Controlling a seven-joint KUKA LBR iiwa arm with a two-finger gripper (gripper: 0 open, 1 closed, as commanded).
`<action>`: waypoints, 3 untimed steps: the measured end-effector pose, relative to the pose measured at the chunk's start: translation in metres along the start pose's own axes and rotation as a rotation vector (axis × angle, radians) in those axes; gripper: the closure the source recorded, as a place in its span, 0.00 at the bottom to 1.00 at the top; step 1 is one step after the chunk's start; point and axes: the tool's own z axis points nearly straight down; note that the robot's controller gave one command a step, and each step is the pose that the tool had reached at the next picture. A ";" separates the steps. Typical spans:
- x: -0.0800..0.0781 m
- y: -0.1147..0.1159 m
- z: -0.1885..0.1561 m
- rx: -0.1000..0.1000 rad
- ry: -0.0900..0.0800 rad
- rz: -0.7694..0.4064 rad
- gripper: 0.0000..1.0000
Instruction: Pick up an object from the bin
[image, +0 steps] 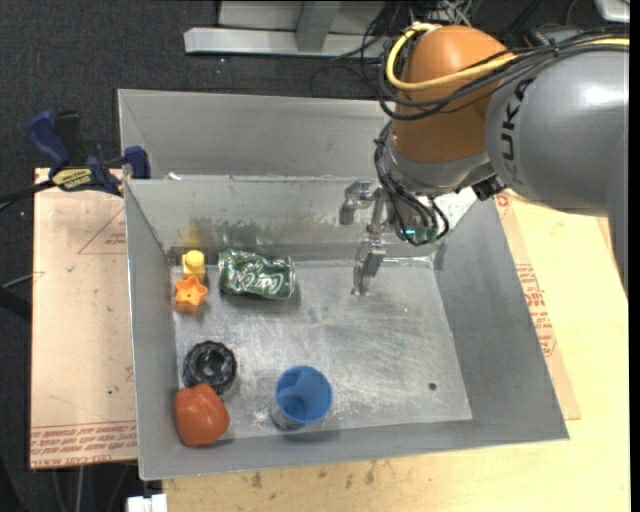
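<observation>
– Gripper (364, 272) first: where does it hang?
– Low in the grey metal bin (400, 350), toward the far side, just in front of the far wall and a little right of the middle. The grey arm (570, 120) comes in from the right, and its rounded orange wrist cover (445, 95) sits above the bin's far right corner.
– Spread or pressed together?
– I cannot tell; its lower end is not clear enough from this angle to judge.
– What lies under it?
– Bare bin floor. The nearest thing is a crushed green drink can with pale print. It lies to the gripper's left along the foot of the far wall, near the gripper but apart from it.
– And the other things?
– All on the left half. A small yellow block (193, 262) stands in the far left corner, just left of the green can. A little orange star-shaped piece (189, 294) sits right against its near side; whether they touch I cannot tell. Nearer, by the left wall, lies a black round ribbed ring (209, 364). Just beside that, in the near left corner, is a red-orange rounded lump (201, 415). To the lump's right, by the near wall, is a blue plastic cup (302, 395) with its open mouth turned up, well apart from the gripper.
</observation>
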 end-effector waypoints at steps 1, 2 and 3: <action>-0.002 0.000 -0.005 0.000 -0.008 0.001 0.00; -0.007 0.021 0.035 0.000 -0.018 0.034 0.00; 0.015 0.025 0.059 0.000 0.005 0.074 0.00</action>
